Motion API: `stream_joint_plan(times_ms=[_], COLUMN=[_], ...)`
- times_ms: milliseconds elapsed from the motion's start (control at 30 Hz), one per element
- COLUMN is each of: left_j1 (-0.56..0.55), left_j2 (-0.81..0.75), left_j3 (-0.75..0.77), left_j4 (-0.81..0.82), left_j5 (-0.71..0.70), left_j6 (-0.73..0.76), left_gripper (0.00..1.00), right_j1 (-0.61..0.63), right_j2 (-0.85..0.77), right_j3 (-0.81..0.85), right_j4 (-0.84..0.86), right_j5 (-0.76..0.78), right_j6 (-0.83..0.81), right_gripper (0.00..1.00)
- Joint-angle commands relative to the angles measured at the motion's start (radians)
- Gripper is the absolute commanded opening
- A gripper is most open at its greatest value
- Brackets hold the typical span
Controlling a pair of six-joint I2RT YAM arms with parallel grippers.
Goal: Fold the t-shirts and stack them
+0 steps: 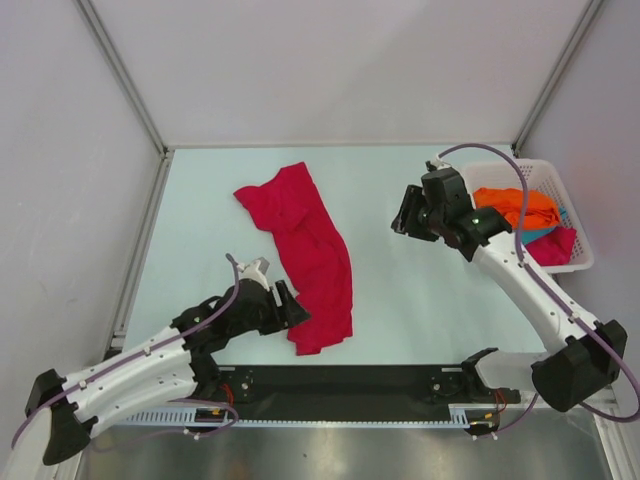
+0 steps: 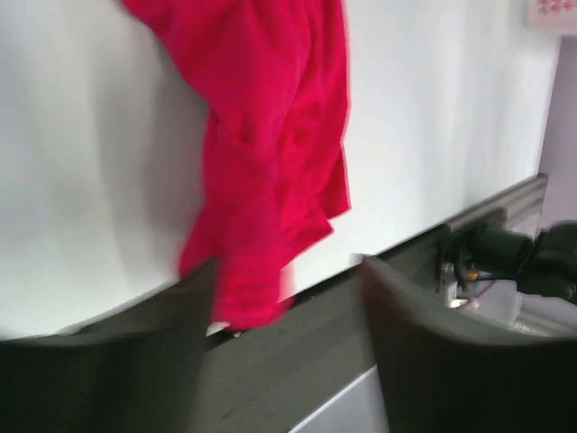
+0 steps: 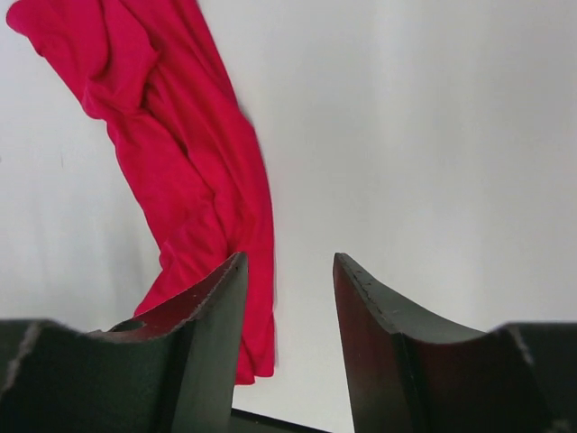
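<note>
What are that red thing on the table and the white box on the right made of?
The red t-shirt looks like soft, matte cloth: it lies rumpled in loose folds. The basket seems to be hard white plastic, slightly glossy, judging by its stiff slatted walls.

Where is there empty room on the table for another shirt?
The biggest bare patch of table lies between the red t-shirt and the right arm. Another lies between the shirt and the left wall. It is crowded in the white basket, stuffed with shirts, and by the left fingers at the shirt's near end.
</note>
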Motion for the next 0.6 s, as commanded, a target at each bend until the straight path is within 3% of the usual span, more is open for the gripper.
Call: stream_joint_plan(times_ms=[0, 100, 267, 400, 567], left_j1=[0.003, 0.003, 0.003, 0.003, 0.003], left_j2=[0.07, 0.134, 0.14, 0.073, -0.022], left_j3=[0.093, 0.153, 0.219, 0.222, 0.202], left_j4=[-0.096, -0.119, -0.156, -0.217, -0.303], left_j5=[-0.039, -0.051, -0.087, -0.12, -0.154], left_j6=[0.0, 0.027, 0.05, 0.041, 0.003], left_gripper=[0.95, 0.99, 1.0, 1.0, 0.99], right_j1=[0.013, 0.002, -0.076, -0.09, -0.081], right_j2=[0.062, 0.143, 0.423, 0.667, 0.94], right_j3=[-0.001, 0.004, 0.093, 0.295, 0.669], right_j4=[0.072, 0.136, 0.248, 0.271, 0.207], right_j5=[-0.048, -0.076, -0.32, -0.394, -0.441], right_j6=[-0.024, -0.036, -0.033, -0.039, -0.038], right_gripper=[0.5, 0.54, 0.57, 0.58, 0.58])
